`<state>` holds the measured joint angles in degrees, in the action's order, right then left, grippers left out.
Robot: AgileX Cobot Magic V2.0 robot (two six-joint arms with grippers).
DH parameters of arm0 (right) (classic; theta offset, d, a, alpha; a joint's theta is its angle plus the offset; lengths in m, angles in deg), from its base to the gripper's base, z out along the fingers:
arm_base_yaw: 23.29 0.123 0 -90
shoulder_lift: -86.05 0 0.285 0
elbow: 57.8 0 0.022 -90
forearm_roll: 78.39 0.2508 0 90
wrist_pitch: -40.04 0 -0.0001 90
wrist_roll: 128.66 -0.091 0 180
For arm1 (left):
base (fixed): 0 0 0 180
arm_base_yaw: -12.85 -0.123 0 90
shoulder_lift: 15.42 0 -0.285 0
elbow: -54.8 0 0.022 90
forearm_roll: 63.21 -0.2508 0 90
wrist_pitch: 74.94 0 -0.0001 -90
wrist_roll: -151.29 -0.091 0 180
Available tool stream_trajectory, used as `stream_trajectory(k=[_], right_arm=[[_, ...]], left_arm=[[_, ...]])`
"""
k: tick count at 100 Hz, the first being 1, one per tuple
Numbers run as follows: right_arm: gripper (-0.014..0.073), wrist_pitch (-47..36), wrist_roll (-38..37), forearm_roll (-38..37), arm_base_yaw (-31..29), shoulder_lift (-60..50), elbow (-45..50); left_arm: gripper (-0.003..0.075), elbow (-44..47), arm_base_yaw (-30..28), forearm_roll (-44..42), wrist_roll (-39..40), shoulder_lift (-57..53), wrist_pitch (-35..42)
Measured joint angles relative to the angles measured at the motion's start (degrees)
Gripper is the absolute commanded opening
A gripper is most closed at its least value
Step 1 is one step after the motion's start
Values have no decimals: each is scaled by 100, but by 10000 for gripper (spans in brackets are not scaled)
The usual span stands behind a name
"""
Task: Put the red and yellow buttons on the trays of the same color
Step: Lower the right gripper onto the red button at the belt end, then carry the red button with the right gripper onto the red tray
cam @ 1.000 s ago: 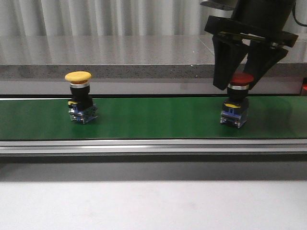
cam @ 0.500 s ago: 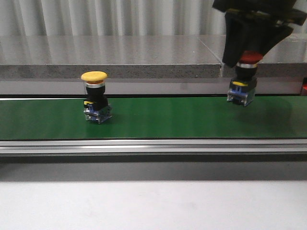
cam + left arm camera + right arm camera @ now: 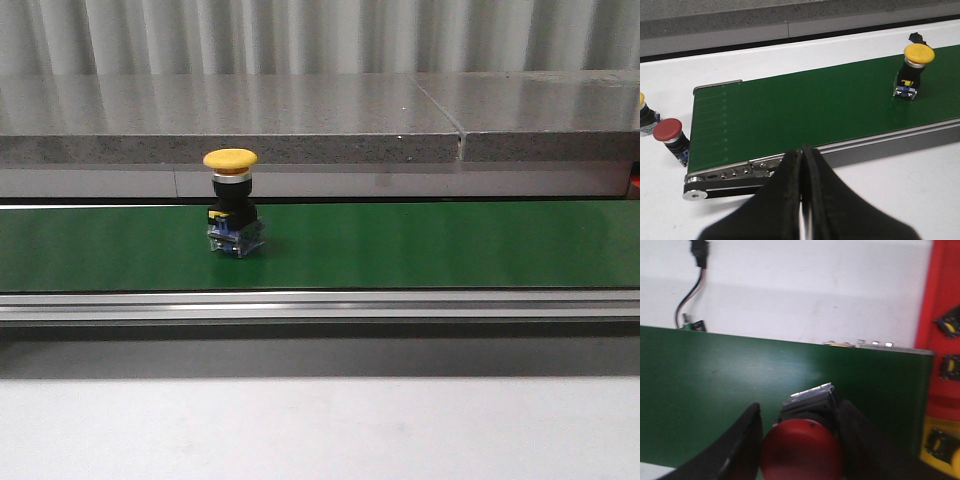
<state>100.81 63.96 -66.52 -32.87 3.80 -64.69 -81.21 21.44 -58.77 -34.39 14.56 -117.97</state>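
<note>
Right jaws (image 3: pixel 800 440) clamp a red button (image 3: pixel 801 450) above the green belt (image 3: pixel 740 385), a red tray (image 3: pixel 945 330) beside it. Left jaws (image 3: pixel 802 165) are pressed together, empty, near the belt's end; a yellow button (image 3: pixel 231 200) stands upright on the belt.

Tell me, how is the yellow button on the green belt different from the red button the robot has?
The yellow button has a yellow cap, while the held red button has a red cap. The yellow button stands alone on the green belt, but the held red button is pinched in the right gripper above the belt. No gripper touches the yellow button, and fingers press both sides of the held red button. Both have round mushroom caps.
</note>
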Motion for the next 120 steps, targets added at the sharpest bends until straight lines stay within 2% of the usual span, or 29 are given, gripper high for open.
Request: stream_trajectory(k=[14,28,51,89,120], right_arm=[[110,-273,-168,0,-641,0,0],[110,-555,-652,0,-1198,50,-11],[109,-524,-1082,-22,-1878,666,-481],[109,-620,-1120,-22,-2212,1839,-1532],[109,-1329,-1129,-22,-2212,2439,-1643]], left_arm=[[-20,0,0,0,0,0,0],[-20,0,0,0,0,0,0],[-20,0,0,0,0,0,0],[-20,0,0,0,0,0,0],[-20,0,0,0,0,0,-10]])
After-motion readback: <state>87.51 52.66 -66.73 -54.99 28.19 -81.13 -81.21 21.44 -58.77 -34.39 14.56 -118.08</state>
